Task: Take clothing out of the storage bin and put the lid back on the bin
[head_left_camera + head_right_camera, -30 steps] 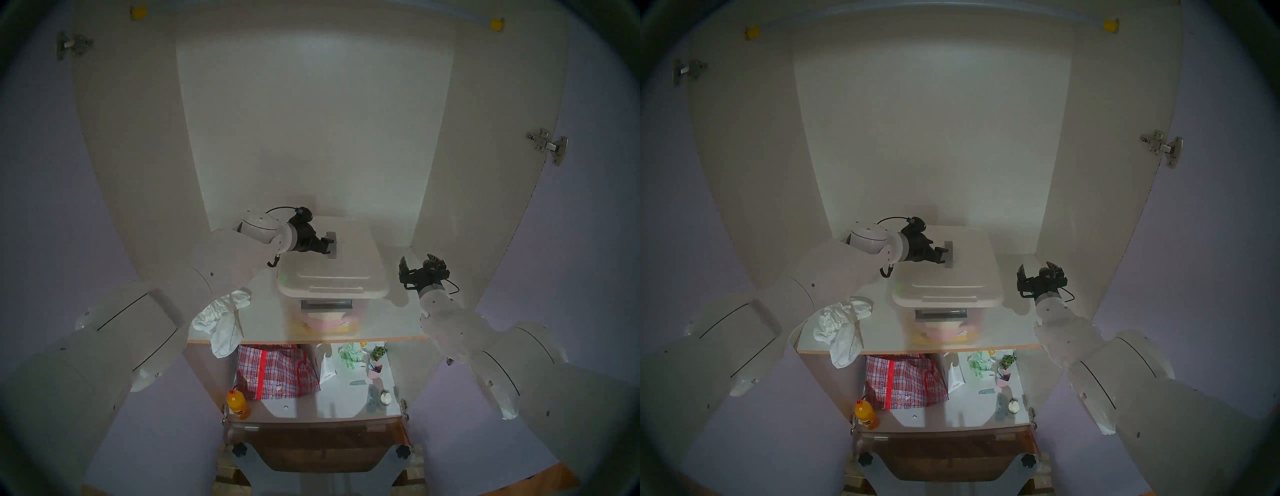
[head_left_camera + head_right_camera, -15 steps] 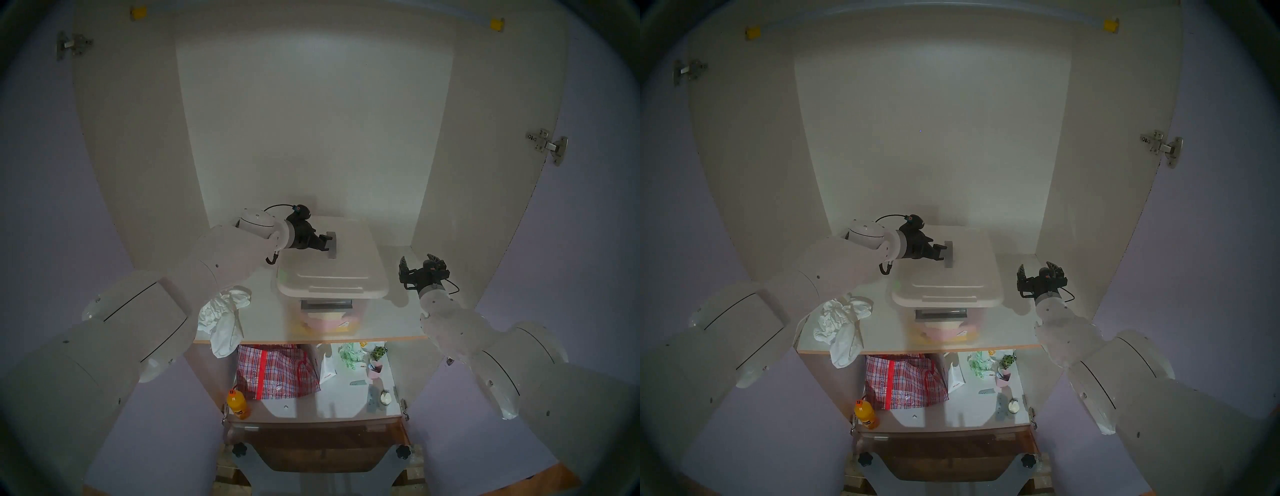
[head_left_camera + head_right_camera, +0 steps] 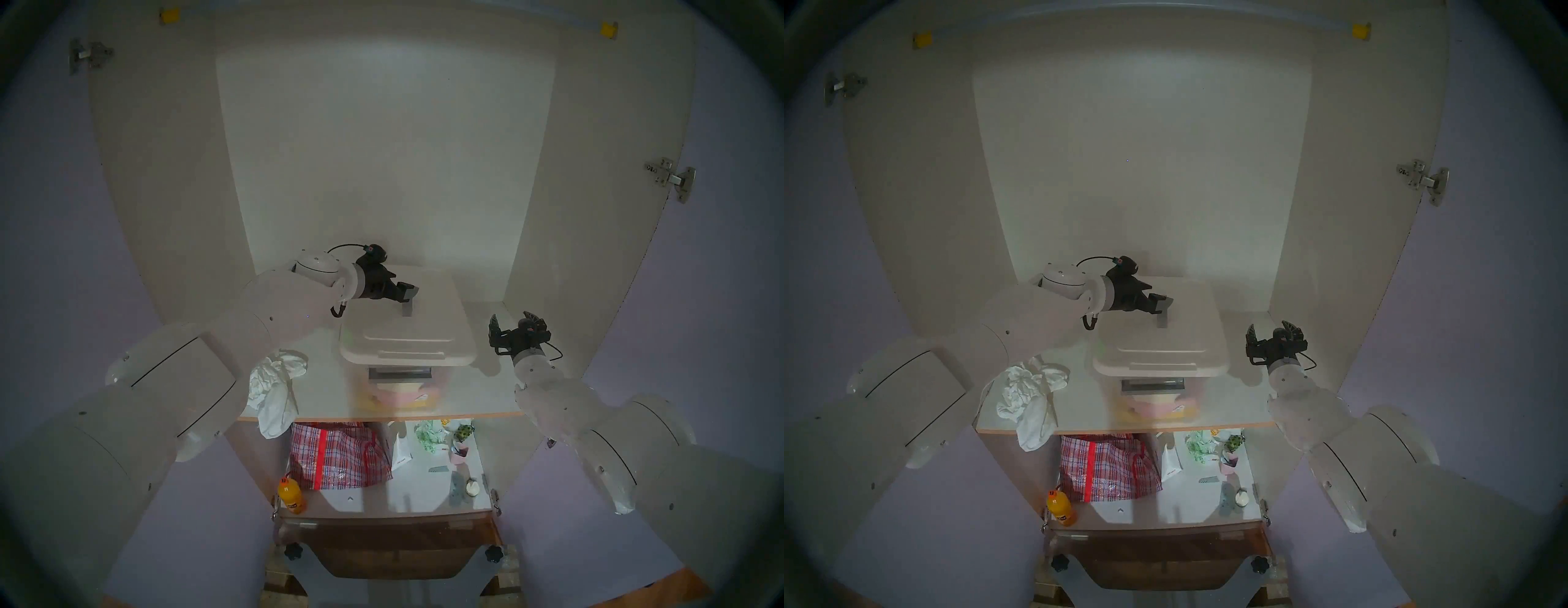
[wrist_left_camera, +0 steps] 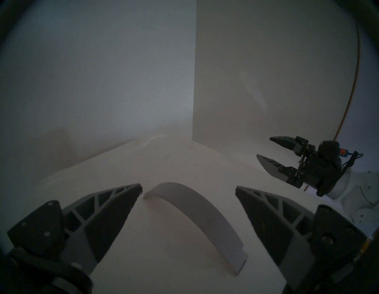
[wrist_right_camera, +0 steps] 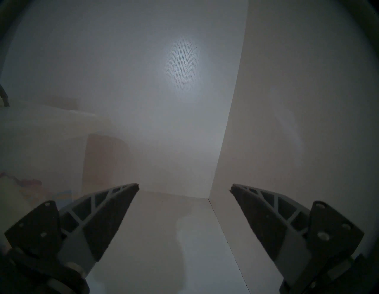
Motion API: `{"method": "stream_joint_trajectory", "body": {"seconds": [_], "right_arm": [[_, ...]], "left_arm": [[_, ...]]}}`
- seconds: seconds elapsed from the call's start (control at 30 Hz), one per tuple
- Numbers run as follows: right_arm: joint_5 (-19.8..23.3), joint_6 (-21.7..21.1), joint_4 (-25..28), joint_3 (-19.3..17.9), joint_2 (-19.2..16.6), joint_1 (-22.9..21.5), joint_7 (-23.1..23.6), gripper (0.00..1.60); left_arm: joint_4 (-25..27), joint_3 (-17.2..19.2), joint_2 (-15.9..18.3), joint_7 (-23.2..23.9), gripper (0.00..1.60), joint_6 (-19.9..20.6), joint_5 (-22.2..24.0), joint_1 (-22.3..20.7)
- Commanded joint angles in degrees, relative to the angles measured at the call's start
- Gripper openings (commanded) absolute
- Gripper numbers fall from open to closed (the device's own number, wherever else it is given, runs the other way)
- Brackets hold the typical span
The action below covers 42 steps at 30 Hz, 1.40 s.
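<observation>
Both claws stand spread and empty: the left claw (image 3: 408,292) hovers over the lid's (image 3: 428,314) grey handle strip (image 4: 196,217) (lid seated on the storage bin (image 3: 399,390)), the right claw (image 3: 511,325) beside it. White clothing (image 3: 275,390) droops off the shelf (image 3: 479,395) edge, left of the bin.

Counting what's sitting in this cupboard: two robot arms are reaching in, each carrying one gripper, the left gripper (image 3: 408,293) and the right gripper (image 3: 511,323). On the upper shelf (image 3: 322,399) I'm seeing one storage bin (image 3: 399,388) wearing one lid (image 3: 428,322), plus one white clothing (image 3: 275,388) heap lying to its left. Down on the lower shelf (image 3: 382,499) there's one red-checked bag (image 3: 339,454), one orange bottle (image 3: 291,496) and one pink cup (image 3: 459,454). Four hinges (image 3: 672,178) are showing, and two yellow clips (image 3: 607,29) up top.
</observation>
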<state>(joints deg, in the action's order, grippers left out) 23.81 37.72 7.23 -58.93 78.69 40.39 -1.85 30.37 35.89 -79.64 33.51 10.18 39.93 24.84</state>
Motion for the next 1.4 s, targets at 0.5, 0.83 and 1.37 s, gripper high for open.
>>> {"method": "stream_joint_trajectory", "body": {"seconds": [0.5, 0.83, 1.37], "right_arm": [[-0.12, 0.92, 0.95, -0.32, -0.02, -1.49, -0.04, 1.6], [-0.19, 0.91, 0.96, -0.38, -0.02, -1.48, -0.04, 1.6], [-0.28, 0.96, 0.96, -0.49, -0.01, -1.48, -0.02, 1.6]], "left_arm": [[-9.36, 0.76, -4.82, 4.54, 1.6, -2.25, 0.44, -4.03], [-12.9, 1.21, -5.95, 5.99, 1.6, -3.16, 0.78, -4.17], [-17.62, 1.48, -7.74, 6.4, 0.32, -4.0, 0.64, -4.74]]}}
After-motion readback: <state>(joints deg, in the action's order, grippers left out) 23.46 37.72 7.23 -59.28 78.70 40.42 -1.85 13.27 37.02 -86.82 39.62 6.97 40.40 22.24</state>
